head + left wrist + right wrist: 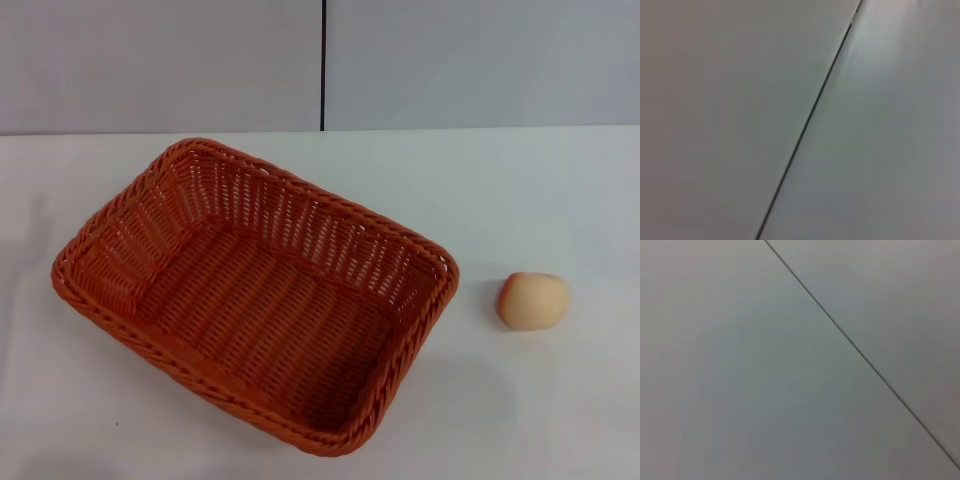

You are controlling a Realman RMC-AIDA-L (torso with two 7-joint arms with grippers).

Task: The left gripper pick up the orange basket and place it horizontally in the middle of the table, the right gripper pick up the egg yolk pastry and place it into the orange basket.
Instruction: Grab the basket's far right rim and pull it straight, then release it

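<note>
The orange basket (255, 292) lies on the white table (520, 200), left of centre in the head view. It sits turned at an angle, one corner toward the far left and one toward the near right, and nothing lies inside it. The egg yolk pastry (533, 300), pale yellow with an orange-pink blush, rests on the table to the right of the basket, a short gap apart from its rim. Neither the left gripper nor the right gripper shows in any view. Both wrist views hold only plain grey panels crossed by a thin dark seam.
A grey wall with a vertical dark seam (323, 65) stands behind the table's far edge. Bare tabletop surrounds the basket and the pastry on all sides.
</note>
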